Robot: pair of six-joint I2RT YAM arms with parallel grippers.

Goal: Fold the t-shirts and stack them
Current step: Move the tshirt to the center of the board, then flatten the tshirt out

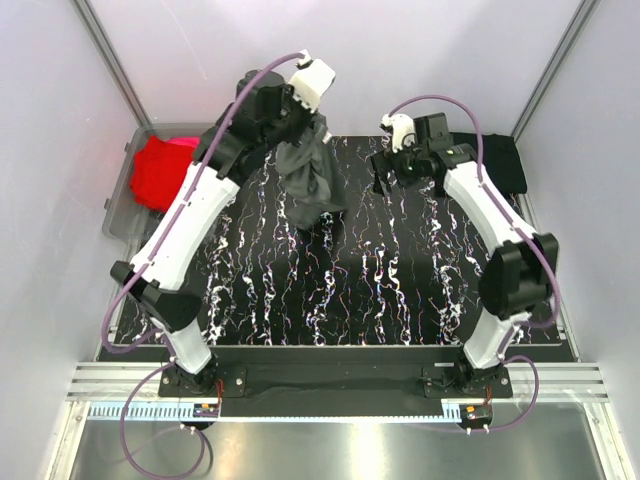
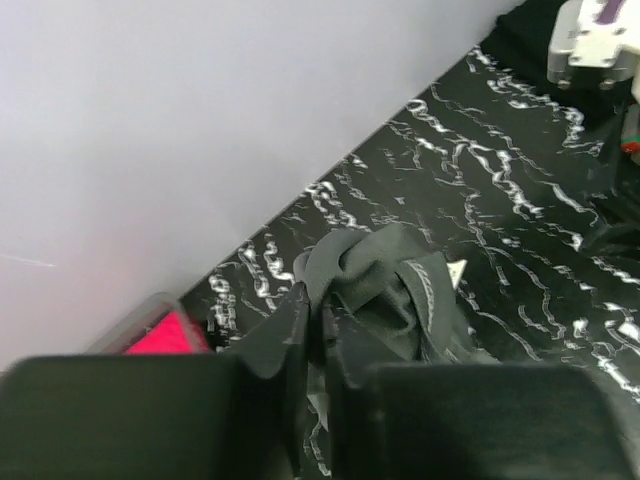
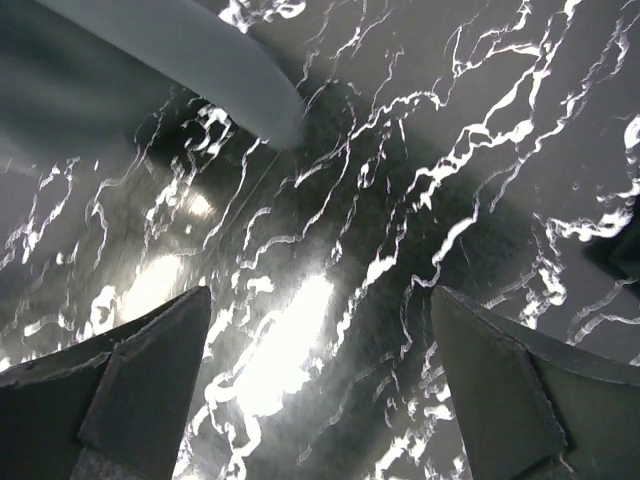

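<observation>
**Left pincer grips the grey shirt, right pincer open**

The left pincer (image 2: 318,312) is closed on a bunched fold of the dark grey soft cloth t-shirt (image 1: 312,180), with the cloth pinched between its two black fingers (image 2: 298,370). The shirt hangs crumpled from that grip over the far edge of the black, white-veined marble-pattern worktop (image 1: 350,290), left of the middle. Whether its lower end touches the surface I cannot tell. The right pincer (image 3: 320,292) stands wide open with nothing between its fingers, above bare worktop just to the right of the hanging shirt and apart from it. A black cloth t-shirt (image 1: 497,158) lies flat at the far right corner of the worktop. A red cloth t-shirt (image 1: 160,172) sits heaped in a clear plastic bin (image 1: 118,215) beside the far left corner
</observation>
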